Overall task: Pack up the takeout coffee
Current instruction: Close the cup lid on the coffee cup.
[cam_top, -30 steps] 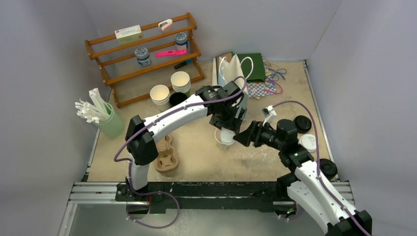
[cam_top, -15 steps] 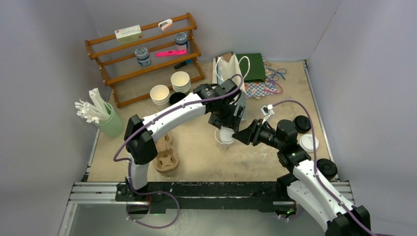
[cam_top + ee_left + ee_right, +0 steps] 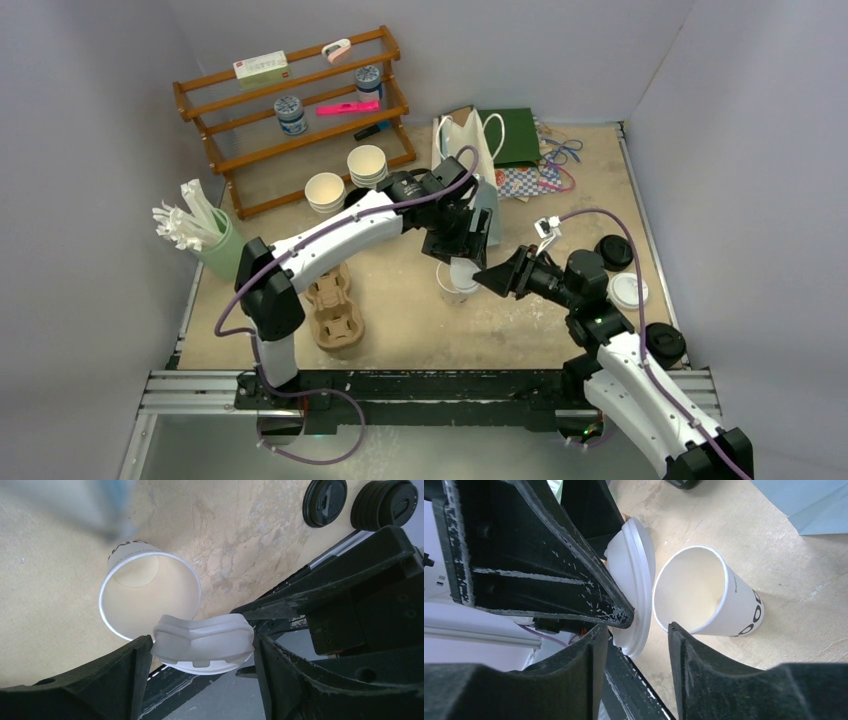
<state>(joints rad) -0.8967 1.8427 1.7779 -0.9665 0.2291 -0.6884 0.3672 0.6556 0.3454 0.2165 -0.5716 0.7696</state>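
A cream-white paper cup (image 3: 453,287) stands open and lidless in the middle of the table; it also shows in the left wrist view (image 3: 150,592) and the right wrist view (image 3: 709,595). My left gripper (image 3: 461,260) is shut on a white plastic lid (image 3: 202,645), held tilted just above and beside the cup's rim. My right gripper (image 3: 492,277) is open right beside the cup, and the lid's lower edge (image 3: 636,580) hangs between its fingers (image 3: 679,645). A black cup (image 3: 360,200) stands by the shelf, partly hidden by the left arm.
A brown pulp carrier (image 3: 335,312) lies front left. Stacked cream cups (image 3: 367,165) and a white paper bag (image 3: 465,145) stand behind. Black lids (image 3: 612,250), a white lid (image 3: 627,290) and a black stack (image 3: 665,342) lie at the right. A green holder (image 3: 222,250) stands left.
My right gripper has stayed in about the same place, close to the cup and lid. The left arm has shifted slightly, still holding the lid over the cup.
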